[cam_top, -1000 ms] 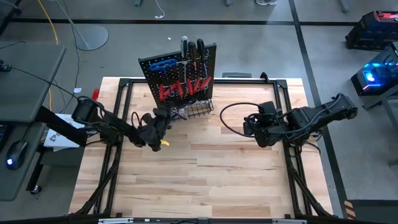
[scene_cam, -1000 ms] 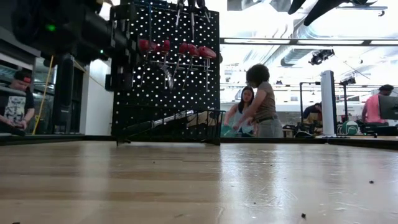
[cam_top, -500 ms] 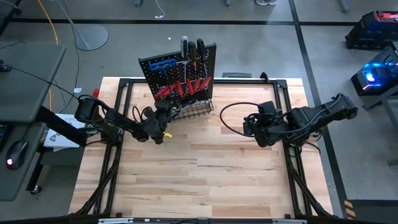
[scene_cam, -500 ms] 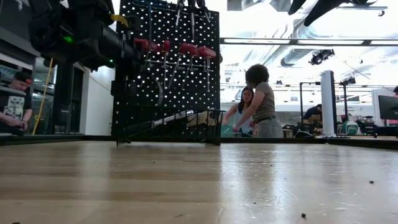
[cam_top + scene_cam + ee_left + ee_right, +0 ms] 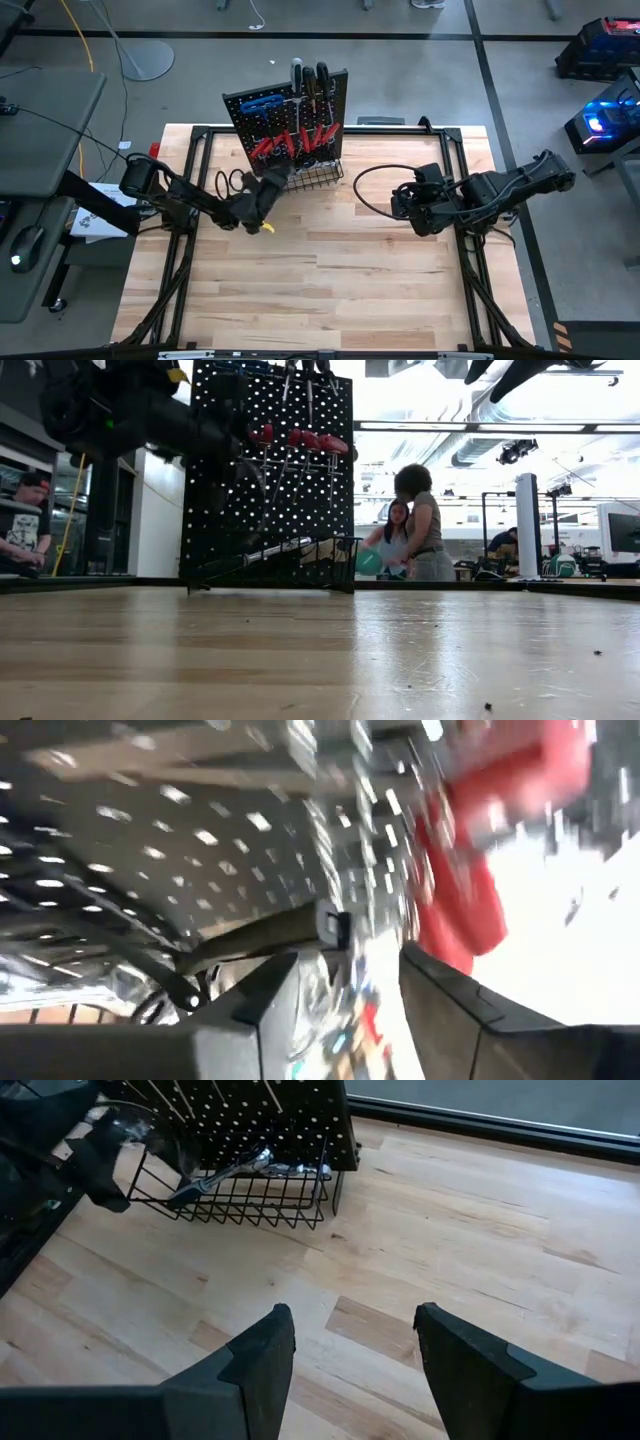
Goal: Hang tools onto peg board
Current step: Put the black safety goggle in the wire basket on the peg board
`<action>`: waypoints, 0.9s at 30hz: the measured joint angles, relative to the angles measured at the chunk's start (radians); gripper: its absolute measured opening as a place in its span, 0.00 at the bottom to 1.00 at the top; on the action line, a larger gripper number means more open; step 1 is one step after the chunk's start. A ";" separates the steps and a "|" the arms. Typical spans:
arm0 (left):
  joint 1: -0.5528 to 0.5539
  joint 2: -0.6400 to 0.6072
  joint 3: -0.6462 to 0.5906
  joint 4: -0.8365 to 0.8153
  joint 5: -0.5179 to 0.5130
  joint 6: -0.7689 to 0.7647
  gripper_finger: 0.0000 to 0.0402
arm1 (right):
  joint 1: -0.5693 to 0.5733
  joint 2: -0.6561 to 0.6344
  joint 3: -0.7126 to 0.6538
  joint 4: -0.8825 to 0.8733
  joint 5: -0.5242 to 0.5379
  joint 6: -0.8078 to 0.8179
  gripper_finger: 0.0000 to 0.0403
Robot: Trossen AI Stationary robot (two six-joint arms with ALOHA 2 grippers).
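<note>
The step in hand seemed to be reaching for a tool: the left gripper [image 5: 268, 190] was at the lower left part of the peg board [image 5: 285, 125], which stood at the far edge of the surface [image 5: 330, 270], a little left of the middle. In the left wrist view its jaws were spread, with red handles [image 5: 470, 890] close in front of them and nothing clearly pinched — so they were probably opening to take a tool, though I could not tell which one. The red-handled screwdrivers [image 5: 295, 138] hung in a row on the board, and a chrome tool [image 5: 225, 1170] lay in the wire basket [image 5: 240, 1195] below. The next move would call for reaching further in, without catching the hanging handles. The left arm reached forward from the left edge, well above the table; the right gripper [image 5: 405, 205] waited near the right side — jaws spread and empty.
</note>
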 joint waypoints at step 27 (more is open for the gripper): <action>0.046 -0.125 0.266 -1.004 0.570 0.437 0.39 | 0.000 0.000 0.000 0.000 0.005 -0.004 0.50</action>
